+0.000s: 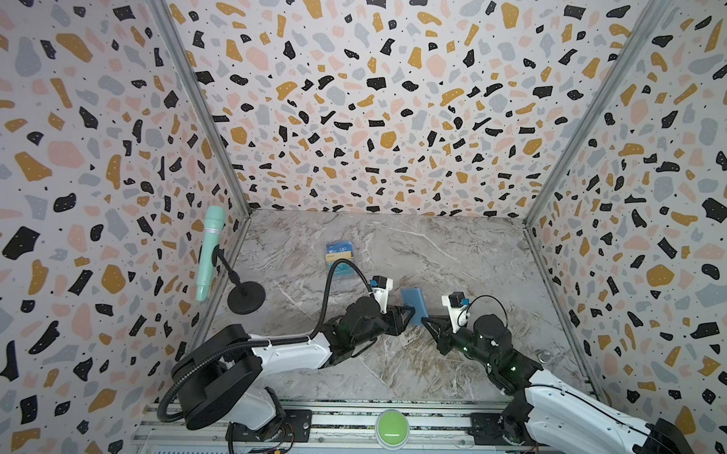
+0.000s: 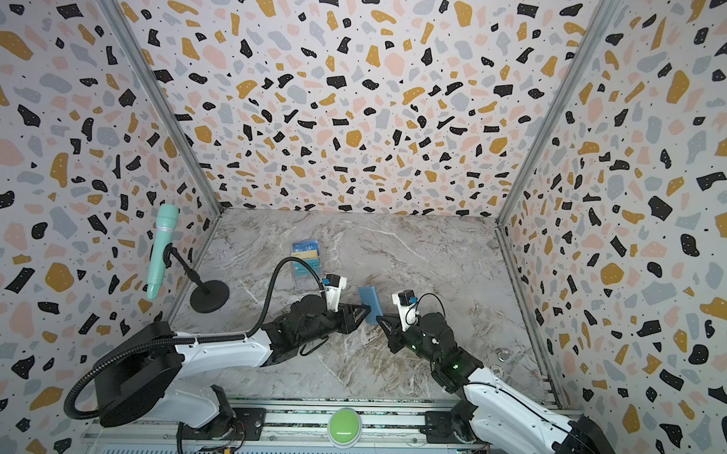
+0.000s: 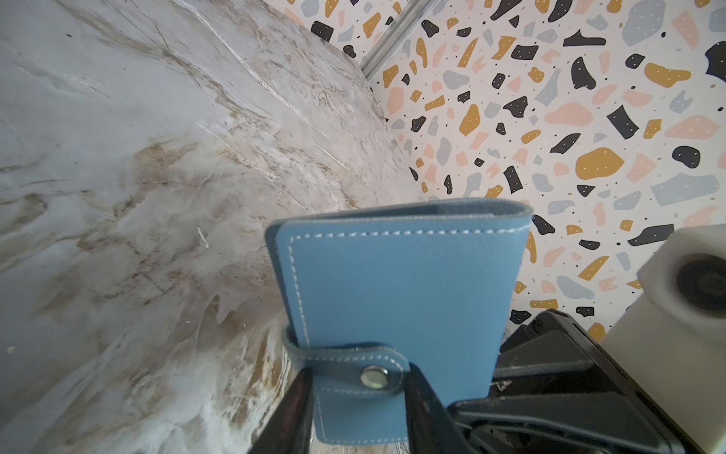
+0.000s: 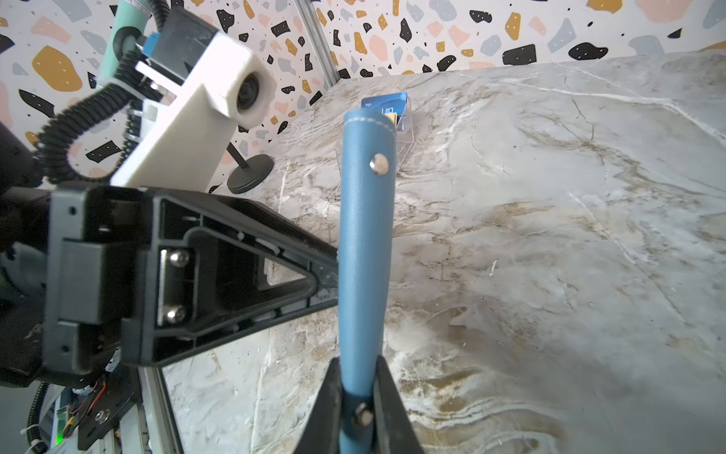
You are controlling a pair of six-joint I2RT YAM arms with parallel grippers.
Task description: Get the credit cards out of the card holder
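Note:
The slate-blue card holder (image 1: 414, 304) (image 2: 369, 301) hangs closed between both grippers above the marble table, with its snap tab (image 3: 353, 373) fastened. My left gripper (image 1: 409, 310) (image 3: 361, 371) reaches in from the left, and its fingers press against the two ends of the tab. My right gripper (image 1: 424, 320) (image 4: 357, 363) is shut on the holder's near edge (image 4: 363, 275). Blue, golden-yellow and teal credit cards (image 1: 339, 256) (image 2: 307, 253) stand in a clear tiered rack (image 4: 404, 135) at the back left. Any cards inside the holder are hidden.
A mint microphone (image 1: 209, 251) on a black round-based stand (image 1: 246, 297) stands by the left wall. A green button (image 1: 392, 428) sits on the front rail. Patterned walls enclose the table (image 1: 456, 260) on three sides. A small metal ring (image 1: 544, 358) lies at the right.

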